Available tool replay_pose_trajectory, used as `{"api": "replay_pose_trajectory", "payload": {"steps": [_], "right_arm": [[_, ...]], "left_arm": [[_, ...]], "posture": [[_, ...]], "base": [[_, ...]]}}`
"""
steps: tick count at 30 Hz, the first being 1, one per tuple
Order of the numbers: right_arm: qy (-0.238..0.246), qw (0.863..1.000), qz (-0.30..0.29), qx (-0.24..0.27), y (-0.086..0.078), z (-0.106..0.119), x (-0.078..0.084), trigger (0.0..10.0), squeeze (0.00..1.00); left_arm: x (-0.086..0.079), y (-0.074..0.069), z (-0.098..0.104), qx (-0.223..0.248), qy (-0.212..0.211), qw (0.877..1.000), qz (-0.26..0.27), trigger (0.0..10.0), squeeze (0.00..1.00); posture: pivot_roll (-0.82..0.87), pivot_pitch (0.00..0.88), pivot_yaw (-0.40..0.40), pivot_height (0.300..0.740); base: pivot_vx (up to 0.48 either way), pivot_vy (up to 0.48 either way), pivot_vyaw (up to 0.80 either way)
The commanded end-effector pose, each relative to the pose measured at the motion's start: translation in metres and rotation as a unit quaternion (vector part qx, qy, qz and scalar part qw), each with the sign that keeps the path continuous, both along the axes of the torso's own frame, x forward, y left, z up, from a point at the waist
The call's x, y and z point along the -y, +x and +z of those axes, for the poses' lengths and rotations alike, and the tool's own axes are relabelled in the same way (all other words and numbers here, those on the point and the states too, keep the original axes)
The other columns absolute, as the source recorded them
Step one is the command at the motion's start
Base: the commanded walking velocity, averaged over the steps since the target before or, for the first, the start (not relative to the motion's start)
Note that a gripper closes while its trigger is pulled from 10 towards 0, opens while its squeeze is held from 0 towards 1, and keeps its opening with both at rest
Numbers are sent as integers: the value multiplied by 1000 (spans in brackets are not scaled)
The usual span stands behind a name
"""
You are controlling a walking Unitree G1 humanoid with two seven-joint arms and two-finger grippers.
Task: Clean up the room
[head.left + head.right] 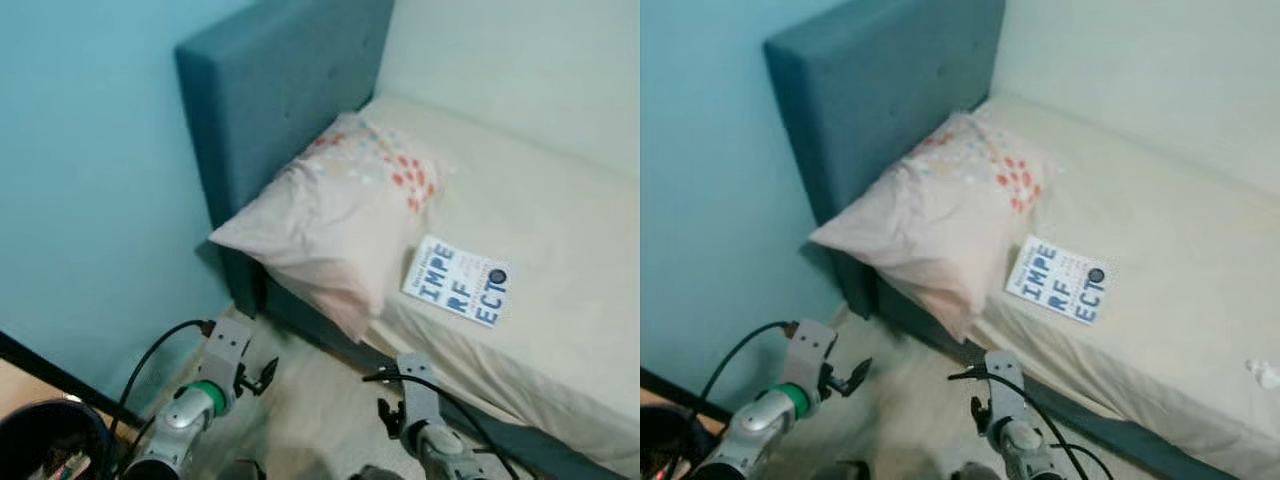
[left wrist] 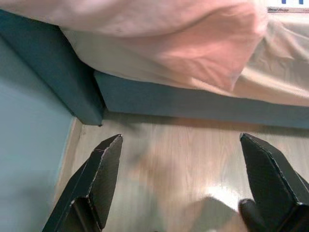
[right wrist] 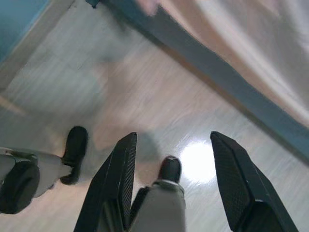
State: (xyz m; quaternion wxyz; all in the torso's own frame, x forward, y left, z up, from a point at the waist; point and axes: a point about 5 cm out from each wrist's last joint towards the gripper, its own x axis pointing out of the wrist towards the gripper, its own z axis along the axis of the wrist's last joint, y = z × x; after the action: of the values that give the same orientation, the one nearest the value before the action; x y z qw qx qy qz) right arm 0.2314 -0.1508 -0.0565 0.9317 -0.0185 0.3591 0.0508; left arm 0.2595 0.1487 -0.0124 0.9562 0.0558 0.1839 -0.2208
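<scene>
Ahead, from the left eye: lying flat on the cream-sheeted mattress (image 1: 560, 230), just beside the pale pillow with orange dots (image 1: 330, 215), the white paperback book with blue block letters (image 1: 457, 281); long axis running roughly parallel to the bed's near edge. Hanging low over the floor, well short of the bed, both arms; sitting almost directly below the book, the right arm, so likely the nearer one for reaching it.

Seen from the right eye: showing the same book up and forward of both arms, with a small white scrap (image 1: 1265, 373), possibly crumpled tissue, farther along the sheet.

Looking along the left wrist: left gripper (image 2: 181, 181) spread wide, holding nothing, facing the teal upholstered bed frame (image 2: 193, 101) across pale wooden floor (image 2: 169, 154).

Looking along the right wrist: right gripper (image 3: 174, 176) likewise spread and empty, pointing down at the floor beside the bed frame.
</scene>
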Motion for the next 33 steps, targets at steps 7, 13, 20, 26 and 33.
{"api": "replay_pose_trajectory", "payload": {"steps": [7, 13, 20, 26, 33], "right_arm": [[-12, 1000, -3, -6, -3, -2, 8, 10000, 0], [-16, 1000, 0, -8, -3, -2, 9, 10000, 0], [-20, 1000, -4, -3, -1, -1, 11, 10000, 0], [-19, 1000, -8, -4, -1, 0, 13, 10000, 0], [-18, 1000, -8, -4, -1, -1, 12, 10000, 0]], "left_arm": [[5, -5, -5, -15, 0, 1000, -4, 10000, 0], [6, -4, -5, -16, -1, 1000, -5, 10000, 0], [7, -3, -5, -16, -1, 1000, -5, 10000, 0], [7, -3, -5, -16, 2, 1000, -3, 10000, 0], [2, -1, -9, -45, 34, 998, 9, 10000, 0]], "posture": [[110, 71, 9, 740], [110, 71, 9, 740], [109, 71, 9, 740], [107, 72, 11, 740], [105, 74, 10, 740]], "base": [[0, -480, 0], [0, -480, 498], [0, -480, 343], [0, -480, 0], [0, 62, 0]]}}
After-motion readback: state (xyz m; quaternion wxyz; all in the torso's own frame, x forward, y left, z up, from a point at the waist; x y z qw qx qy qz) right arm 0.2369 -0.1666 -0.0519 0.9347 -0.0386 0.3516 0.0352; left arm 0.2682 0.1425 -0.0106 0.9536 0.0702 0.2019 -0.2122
